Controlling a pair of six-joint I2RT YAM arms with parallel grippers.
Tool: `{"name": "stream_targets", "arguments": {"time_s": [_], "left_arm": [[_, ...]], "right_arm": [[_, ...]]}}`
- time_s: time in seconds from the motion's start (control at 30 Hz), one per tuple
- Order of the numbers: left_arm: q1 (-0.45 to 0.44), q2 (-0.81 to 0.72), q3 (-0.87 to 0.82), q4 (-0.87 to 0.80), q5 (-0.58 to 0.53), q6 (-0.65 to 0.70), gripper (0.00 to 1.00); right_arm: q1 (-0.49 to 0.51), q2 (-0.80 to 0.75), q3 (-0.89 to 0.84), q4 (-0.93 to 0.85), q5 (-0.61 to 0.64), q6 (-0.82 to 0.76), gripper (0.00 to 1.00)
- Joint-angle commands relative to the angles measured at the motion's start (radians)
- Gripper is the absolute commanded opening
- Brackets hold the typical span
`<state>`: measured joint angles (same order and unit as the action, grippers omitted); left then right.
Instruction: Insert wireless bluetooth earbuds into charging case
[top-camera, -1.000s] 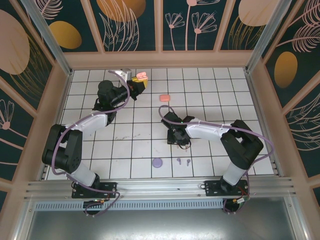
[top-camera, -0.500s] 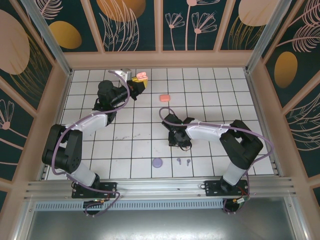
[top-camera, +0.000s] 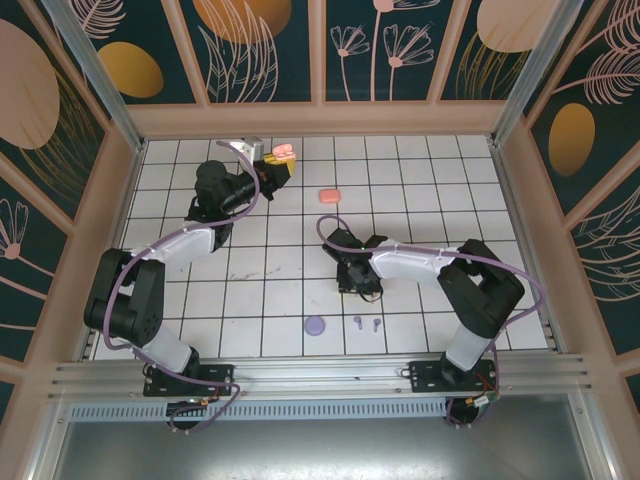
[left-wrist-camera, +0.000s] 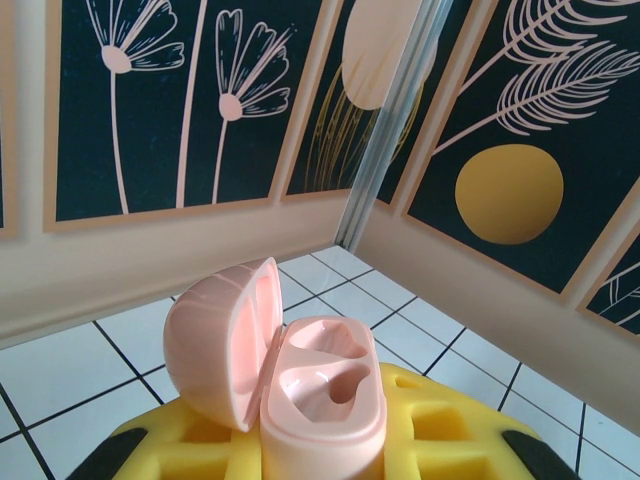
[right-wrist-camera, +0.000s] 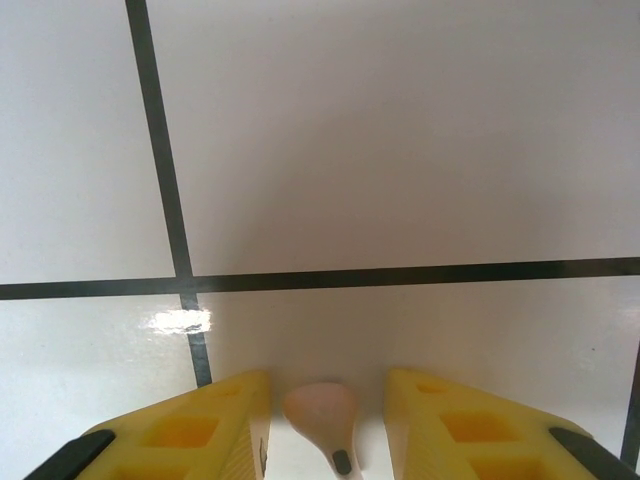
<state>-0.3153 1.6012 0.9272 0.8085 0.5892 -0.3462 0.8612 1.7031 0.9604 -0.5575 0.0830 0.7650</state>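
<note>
Peach case sits open, clamped in my left claw, both sockets empty. My right claw straddles a peach bud on the table, jaws parted, not gripping. Purple buds lie loose; nothing is inserted.

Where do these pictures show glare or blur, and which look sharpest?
Right wrist view: a white glare spot on the glossy tile; the peach earbud at the bottom edge looks slightly soft. Left wrist view: the open pink case is sharp, without glare. Top external view: even light, only faint shadows.
</note>
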Motion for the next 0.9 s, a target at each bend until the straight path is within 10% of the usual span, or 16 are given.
{"name": "stream_targets", "arguments": {"time_s": [0.0, 0.87], "left_arm": [[-0.001, 0.0, -0.008, 0.035, -0.004, -0.007, 0.0], [-0.002, 0.0, -0.01, 0.035, -0.004, -0.009, 0.0]], "right_arm": [[0.012, 0.052, -0.014, 0.004, -0.002, 0.003, 0.36], [0.016, 0.058, -0.017, 0.022, -0.005, 0.006, 0.31]]}}
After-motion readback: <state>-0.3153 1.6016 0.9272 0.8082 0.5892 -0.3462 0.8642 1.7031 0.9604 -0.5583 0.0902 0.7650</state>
